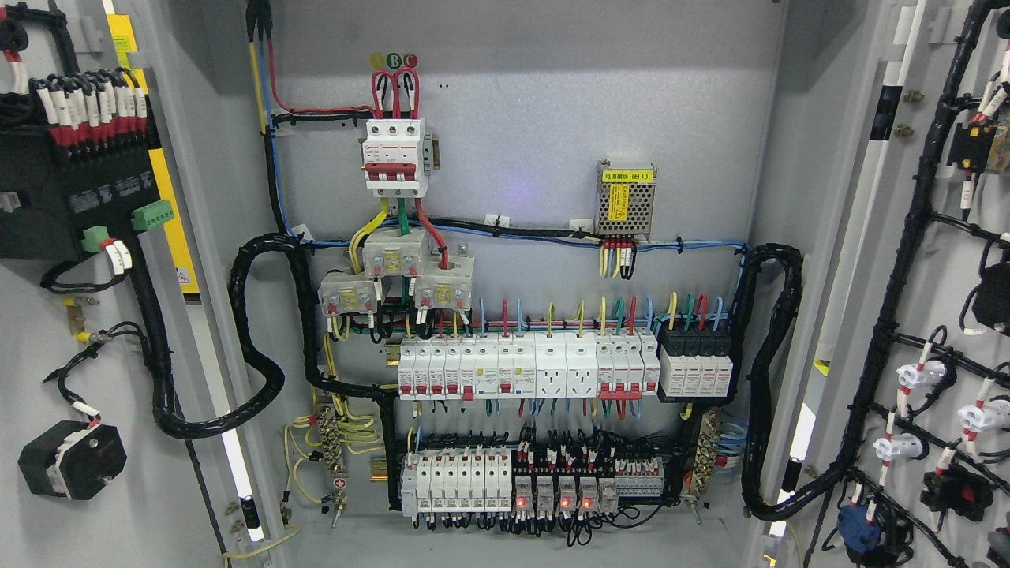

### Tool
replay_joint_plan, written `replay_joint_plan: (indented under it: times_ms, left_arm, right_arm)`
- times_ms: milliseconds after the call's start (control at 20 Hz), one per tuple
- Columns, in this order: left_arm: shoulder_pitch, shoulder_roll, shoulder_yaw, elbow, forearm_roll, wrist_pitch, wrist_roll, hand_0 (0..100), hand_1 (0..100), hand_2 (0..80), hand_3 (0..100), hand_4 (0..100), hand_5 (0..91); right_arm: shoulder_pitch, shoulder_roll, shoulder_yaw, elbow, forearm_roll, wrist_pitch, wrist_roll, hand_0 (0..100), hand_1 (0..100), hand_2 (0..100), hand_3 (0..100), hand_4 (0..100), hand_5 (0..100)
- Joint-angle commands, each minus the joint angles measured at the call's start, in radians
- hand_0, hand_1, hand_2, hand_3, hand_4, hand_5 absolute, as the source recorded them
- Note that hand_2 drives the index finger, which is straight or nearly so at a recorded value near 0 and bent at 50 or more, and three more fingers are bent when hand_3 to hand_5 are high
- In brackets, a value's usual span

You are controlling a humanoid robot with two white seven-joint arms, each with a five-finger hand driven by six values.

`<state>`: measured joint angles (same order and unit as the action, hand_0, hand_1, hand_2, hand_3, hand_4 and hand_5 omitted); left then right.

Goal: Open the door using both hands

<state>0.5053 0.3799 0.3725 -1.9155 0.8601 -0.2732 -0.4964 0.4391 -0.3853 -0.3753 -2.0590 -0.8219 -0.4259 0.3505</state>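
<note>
**Grey back panel and what is mounted on it**

You are looking at the grey metal back panel [536, 118] of the cabinet. Mounted on it: a white three-pole breaker with red levers [396, 156] at upper left, a perforated metal power supply with a yellow label [626, 199] to its right, a middle row of white breakers and sockets [529, 368], and a lower row of white and black modules [533, 483], some showing red lights.

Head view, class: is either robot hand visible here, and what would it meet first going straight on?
Neither hand is in view, so no line can be drawn. The left door and the right door stand open. Straight ahead of the camera is the breaker panel, though its depth is unclear.
</note>
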Motion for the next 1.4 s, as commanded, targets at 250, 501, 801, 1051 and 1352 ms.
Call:
replay_joint_plan:
  times_ms: [250, 501, 801, 1051, 1352]
  left_arm:
    - [-0.064, 0.212, 0.051, 0.222, 0.129, 0.022, -0.008, 0, 0, 0.0, 0, 0, 0.0]
    - [-0.065, 0.221, 0.052, 0.228, 0.131, 0.022, -0.021, 0, 0, 0.0, 0, 0, 0.0]
    - [-0.068, 0.226, 0.055, 0.274, 0.131, 0.022, -0.021, 0, 0, 0.0, 0, 0, 0.0]
    - [-0.070, 0.244, 0.075, 0.314, 0.131, 0.022, -0.021, 0, 0, 0.0, 0, 0, 0.0]
    - [-0.085, 0.246, 0.085, 0.351, 0.138, 0.022, -0.021, 0, 0, 0.0, 0, 0, 0.0]
  right_arm:
    - [0.007, 0.008, -0.099, 0.020, -0.025, 0.004, 0.001, 22, 8, 0, 0, 0, 0]
    - [0.009, 0.008, -0.116, 0.025, -0.025, 0.004, 0.001, 22, 8, 0, 0, 0, 0]
    - [0.009, 0.011, -0.117, 0.039, -0.025, 0.004, 0.002, 22, 8, 0, 0, 0, 0]
    - [0.009, 0.013, -0.117, 0.049, -0.025, 0.004, 0.002, 22, 8, 0, 0, 0, 0]
    - [0.009, 0.013, -0.117, 0.053, -0.025, 0.002, 0.005, 22, 8, 0, 0, 0, 0]
